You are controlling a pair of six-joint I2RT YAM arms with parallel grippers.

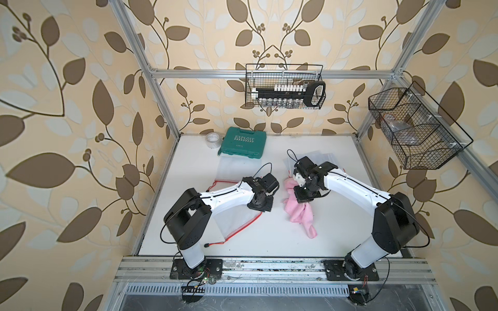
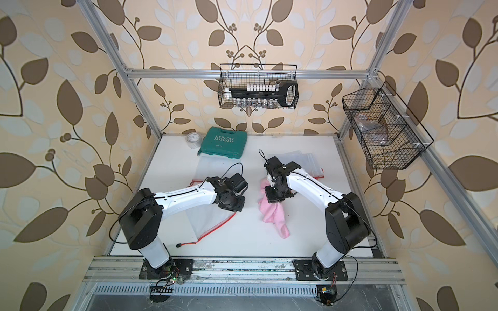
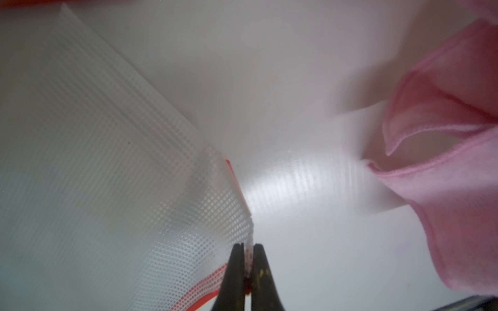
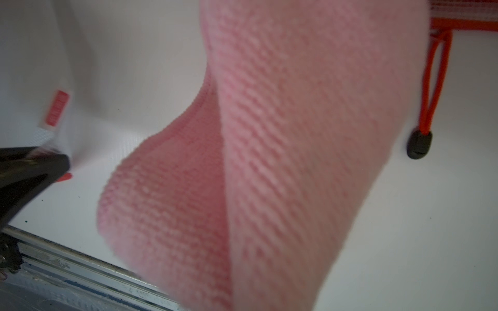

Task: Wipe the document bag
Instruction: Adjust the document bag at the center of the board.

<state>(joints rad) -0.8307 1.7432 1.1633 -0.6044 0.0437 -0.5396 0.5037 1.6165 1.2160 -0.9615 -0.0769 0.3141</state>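
Document bag [image 1: 237,219], a clear mesh pouch with red zip trim, lies on the white table [image 1: 336,215] under the left arm, near the pink cloth [image 1: 299,214]. The left gripper [image 3: 249,266] is pinched tight on its red-edged corner. The right gripper [image 1: 302,199] is closed on the cloth, which partly trails on the table. Wiping looks not yet begun; next the cloth must cross onto the mesh. The green case [image 1: 242,144] reads "EXPLOIT"; the red tag [image 4: 58,111] is illegible.

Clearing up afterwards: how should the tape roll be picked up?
Probably take the tape roll by its ring wall, from above, one finger in the hole, on the side away from the green case; it lies flat, hole up.
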